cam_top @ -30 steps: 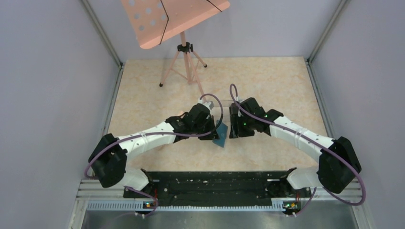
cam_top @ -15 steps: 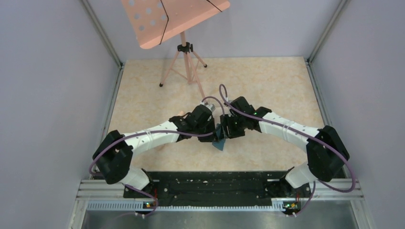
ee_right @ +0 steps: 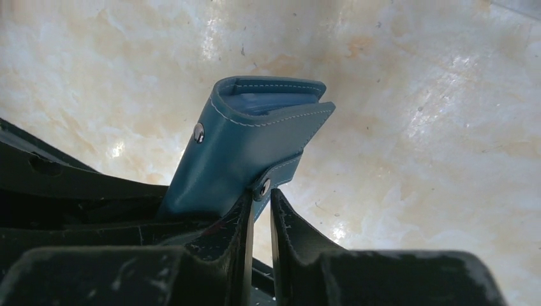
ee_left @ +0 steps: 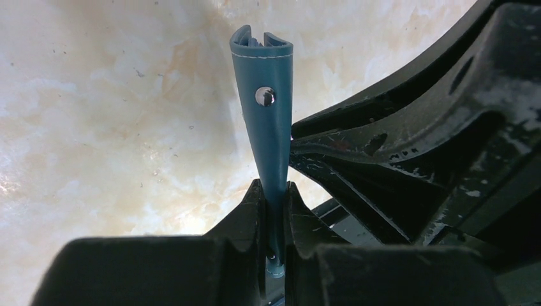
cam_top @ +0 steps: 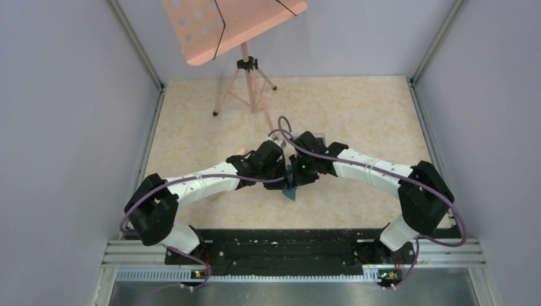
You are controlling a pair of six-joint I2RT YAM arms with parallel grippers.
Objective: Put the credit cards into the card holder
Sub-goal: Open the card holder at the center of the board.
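The card holder (ee_left: 268, 127), a teal folded wallet, hangs above the marble tabletop with my left gripper (ee_left: 273, 188) shut on its lower edge. In the right wrist view the card holder (ee_right: 249, 140) shows its snap tab (ee_right: 281, 172) with a small metal stud. My right gripper (ee_right: 258, 194) is drawn in to a narrow slit with the end of that tab between its tips. From above, both grippers meet at the card holder (cam_top: 290, 190) in the middle of the table. The credit cards are out of view.
A pink music stand (cam_top: 245, 64) on a tripod stands at the back left, its feet on the beige marble table (cam_top: 357, 108). Grey walls close in the table on three sides. The black arm mount (cam_top: 281, 245) runs along the near edge.
My right arm has swung left to the card holder, and its jaws have narrowed from wide apart to a slit around the snap tab. The left gripper has held its grip throughout.
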